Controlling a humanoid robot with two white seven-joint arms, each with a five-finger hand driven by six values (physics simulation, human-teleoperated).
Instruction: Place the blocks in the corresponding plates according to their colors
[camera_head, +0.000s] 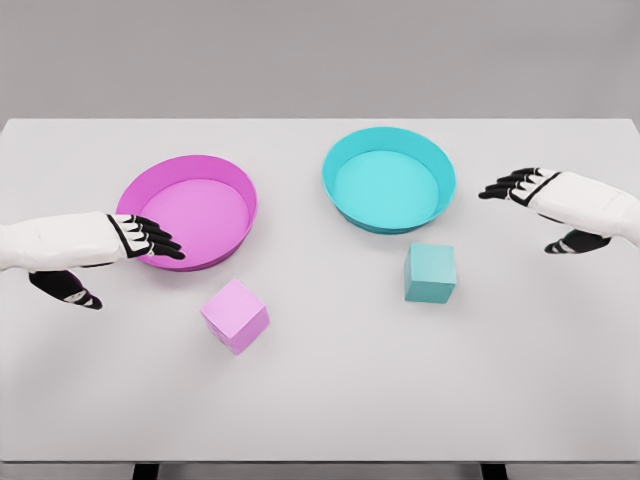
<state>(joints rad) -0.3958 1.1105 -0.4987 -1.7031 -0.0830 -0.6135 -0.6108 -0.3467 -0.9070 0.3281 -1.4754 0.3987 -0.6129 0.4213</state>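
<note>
A pink block (235, 315) lies on the white table just in front of the magenta plate (236, 184). A teal block (430, 272) sits in front of the cyan plate (440, 170). Both plates hold nothing. My left hand (120, 262) hovers at the magenta plate's left front rim, fingers spread, holding nothing, left of and behind the pink block. My right hand (535, 212) floats to the right of the cyan plate, fingers relaxed and empty, up and right of the teal block.
The white table (330, 400) fills the view, with its front edge near the bottom and a grey wall behind. Two dark table legs show below the front edge.
</note>
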